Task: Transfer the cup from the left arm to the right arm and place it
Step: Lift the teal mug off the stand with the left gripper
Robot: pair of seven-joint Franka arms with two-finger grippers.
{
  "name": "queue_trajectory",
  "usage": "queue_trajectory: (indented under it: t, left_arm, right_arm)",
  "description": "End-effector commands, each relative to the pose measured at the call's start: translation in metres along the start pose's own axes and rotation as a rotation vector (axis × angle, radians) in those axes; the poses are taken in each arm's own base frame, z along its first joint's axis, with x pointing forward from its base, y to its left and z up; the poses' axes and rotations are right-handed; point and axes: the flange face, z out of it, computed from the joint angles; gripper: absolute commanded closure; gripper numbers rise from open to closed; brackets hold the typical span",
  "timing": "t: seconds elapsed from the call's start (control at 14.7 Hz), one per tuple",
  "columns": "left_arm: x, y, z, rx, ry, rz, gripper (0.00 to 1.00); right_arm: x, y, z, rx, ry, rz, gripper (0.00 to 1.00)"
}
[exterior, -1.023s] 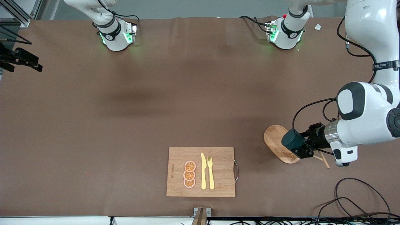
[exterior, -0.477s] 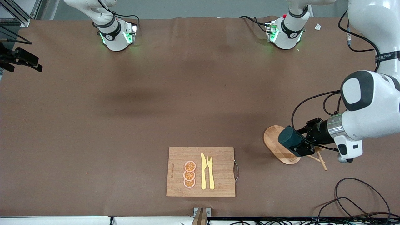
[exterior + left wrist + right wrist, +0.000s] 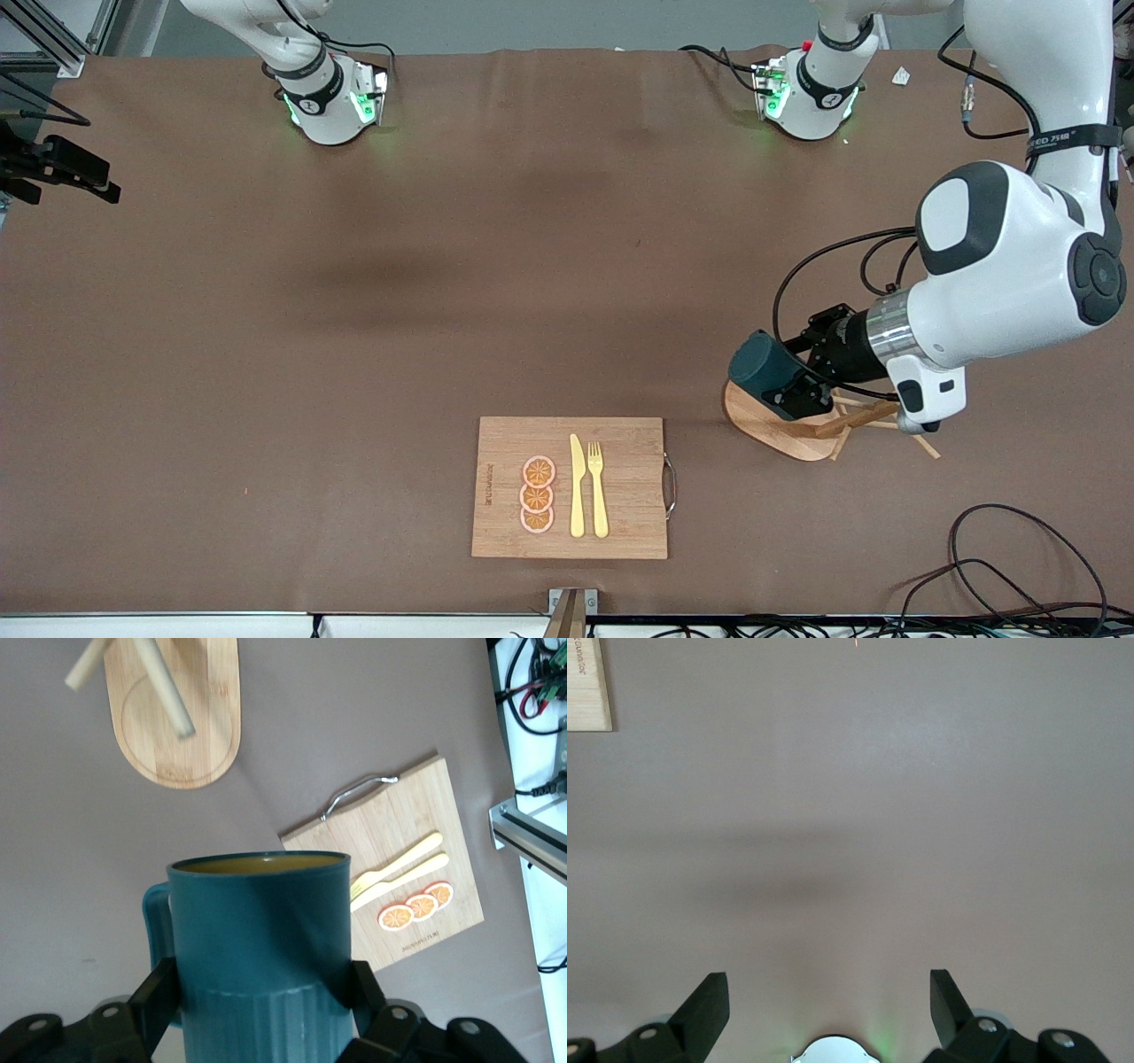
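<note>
The cup (image 3: 760, 363) is dark teal with a ribbed lower wall, a loop handle and a yellow inside. My left gripper (image 3: 795, 392) is shut on its body and holds it tipped on its side over the wooden peg rack's base (image 3: 780, 431). In the left wrist view the cup (image 3: 257, 939) fills the gap of the left gripper (image 3: 261, 992), with one black finger pressed to each side. My right gripper (image 3: 827, 979) is open and empty above bare table near its own base. It shows at the left edge of the front view.
A wooden cutting board (image 3: 620, 487) with a yellow knife (image 3: 577, 486), a fork (image 3: 597, 487) and three orange slices (image 3: 537, 494) lies near the front edge. The board (image 3: 416, 824) and rack (image 3: 177, 726) also show in the left wrist view. Cables (image 3: 1010, 567) lie at the left arm's end.
My left gripper has carried the cup toward the right arm's end of the table. The rack's base has shifted the same way. The right arm has not moved.
</note>
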Motion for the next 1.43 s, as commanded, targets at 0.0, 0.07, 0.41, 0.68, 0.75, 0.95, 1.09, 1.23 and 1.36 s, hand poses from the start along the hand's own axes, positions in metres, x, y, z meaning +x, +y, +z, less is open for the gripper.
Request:
queue_trajectory:
  t: [0.0, 0.07, 0.41, 0.68, 0.75, 0.95, 1.09, 1.23, 1.36]
  left_arm:
    - [-0.03, 0.0, -0.006, 0.014, 0.025, 0.022, 0.43]
    - [-0.046, 0.002, 0.0, 0.032, 0.058, 0.061, 0.43]
    - [-0.163, 0.008, 0.048, 0.117, 0.241, 0.253, 0.43]
    - [-0.268, -0.004, 0.096, 0.157, 0.427, 0.509, 0.43]
    - [-0.283, -0.007, 0.106, 0.167, 0.469, 0.551, 0.43]
    - [-0.356, -0.031, 0.155, 0.194, 0.591, 0.711, 0.43]
    - [-0.392, -0.05, 0.194, 0.211, 0.681, 0.808, 0.43]
    - [-0.423, -0.07, 0.228, 0.223, 0.753, 0.9, 0.42]
    - [-0.452, -0.092, 0.263, 0.221, 0.842, 1.0, 0.42]
  right_arm:
    - [-0.008, 0.0, -0.001, 0.015, 0.005, 0.011, 0.0]
    - [-0.008, 0.0, -0.001, 0.015, 0.005, 0.011, 0.0]
    - [-0.009, 0.002, -0.005, 0.015, 0.013, 0.018, 0.0]
    - [-0.007, 0.005, -0.009, 0.003, 0.02, 0.018, 0.0]
    - [-0.006, 0.005, -0.011, -0.002, 0.024, 0.016, 0.0]
    - [-0.001, 0.018, -0.003, 0.002, 0.011, 0.046, 0.0]
    - [0.002, 0.023, 0.0, 0.007, 0.011, 0.052, 0.0]
    - [0.013, 0.025, 0.009, 0.007, 0.013, 0.057, 0.0]
    - [0.026, 0.03, 0.024, 0.015, -0.006, 0.058, 0.0]
